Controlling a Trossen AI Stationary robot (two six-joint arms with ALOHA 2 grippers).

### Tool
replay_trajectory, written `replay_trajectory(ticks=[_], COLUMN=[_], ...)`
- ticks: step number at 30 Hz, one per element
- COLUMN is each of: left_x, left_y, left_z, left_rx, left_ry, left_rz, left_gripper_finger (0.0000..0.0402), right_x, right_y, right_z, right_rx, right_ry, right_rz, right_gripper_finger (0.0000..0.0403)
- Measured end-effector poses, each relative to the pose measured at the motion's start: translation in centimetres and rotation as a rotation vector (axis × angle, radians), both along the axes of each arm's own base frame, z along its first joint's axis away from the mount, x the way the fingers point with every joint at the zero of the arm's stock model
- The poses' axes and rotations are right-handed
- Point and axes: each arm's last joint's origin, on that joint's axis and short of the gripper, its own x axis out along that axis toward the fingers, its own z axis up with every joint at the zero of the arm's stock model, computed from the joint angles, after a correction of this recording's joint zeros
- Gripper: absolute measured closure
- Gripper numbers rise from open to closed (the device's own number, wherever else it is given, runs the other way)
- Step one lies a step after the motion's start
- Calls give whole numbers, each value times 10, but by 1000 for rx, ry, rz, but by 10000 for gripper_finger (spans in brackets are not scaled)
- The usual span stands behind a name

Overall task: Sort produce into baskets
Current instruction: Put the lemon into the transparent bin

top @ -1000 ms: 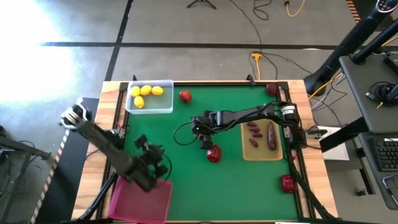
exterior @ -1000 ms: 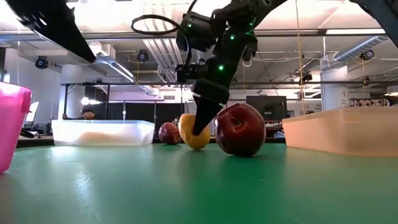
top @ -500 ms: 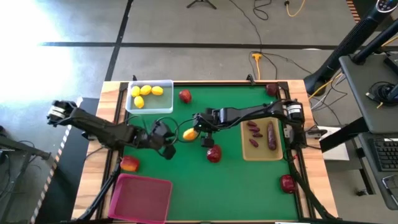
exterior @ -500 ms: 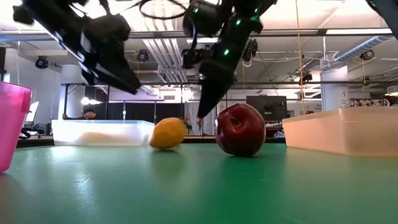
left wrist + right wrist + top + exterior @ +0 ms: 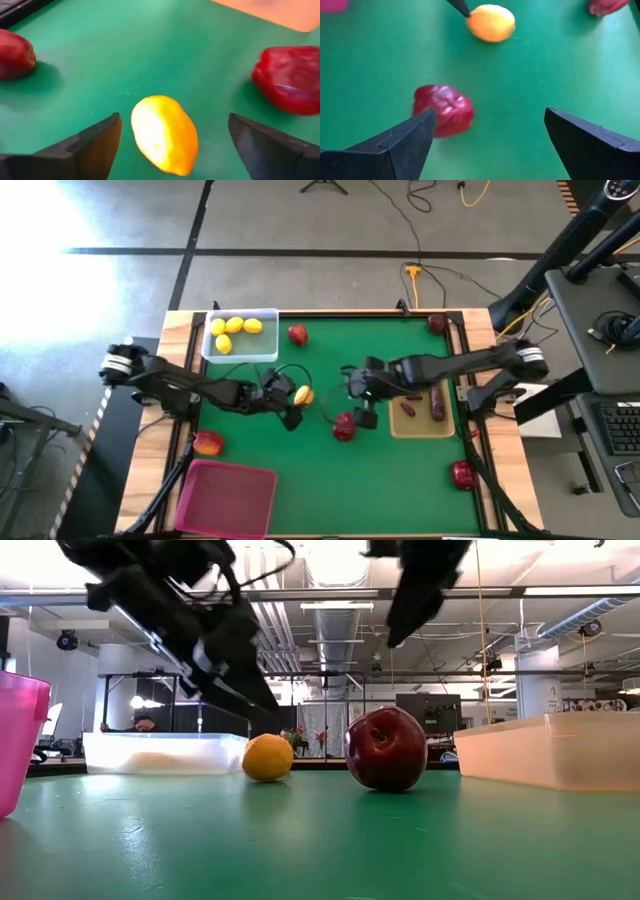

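Observation:
A yellow lemon (image 5: 303, 394) lies on the green table, left of a dark red fruit (image 5: 344, 426). My left gripper (image 5: 295, 406) comes in low from the table's left and is open. Its fingers stand on either side of the lemon (image 5: 165, 132) without touching it. My right gripper (image 5: 358, 400) hangs open, high above the table (image 5: 420, 590), right of the lemon and over the red fruit (image 5: 442, 110). Several lemons lie in the clear bin (image 5: 240, 335). Dark purple pieces lie on the tan tray (image 5: 425, 425).
The magenta bin (image 5: 225, 498) stands at the near left, with a red-orange fruit (image 5: 208, 443) on the table just beyond it. Other red fruits lie near the clear bin (image 5: 297, 334), at the far right corner (image 5: 437, 323) and at the near right (image 5: 461, 474).
My right gripper has let go of the lemon, risen and drawn back toward the table's right. The lemon now lies a little left of the red fruit. My left gripper has swung from over the magenta bin toward the table's middle, come down at the lemon and opened.

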Motion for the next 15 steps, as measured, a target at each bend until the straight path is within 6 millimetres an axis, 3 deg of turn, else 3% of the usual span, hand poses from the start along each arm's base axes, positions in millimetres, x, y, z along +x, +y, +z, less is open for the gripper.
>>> replay_trajectory(ticks=[7, 15], left_x=[21, 39], left_y=[-1, -2], left_z=[-27, -60], left_rx=[2, -46], left_ry=[27, 36], left_rz=[126, 232], left_gripper_finger=[36, 46], right_x=[-43, -66], right_y=[35, 55], right_z=[-2, -21], right_rx=[0, 34], right_ry=[-69, -76], right_rz=[-63, -113], right_gripper_finger=[39, 39])
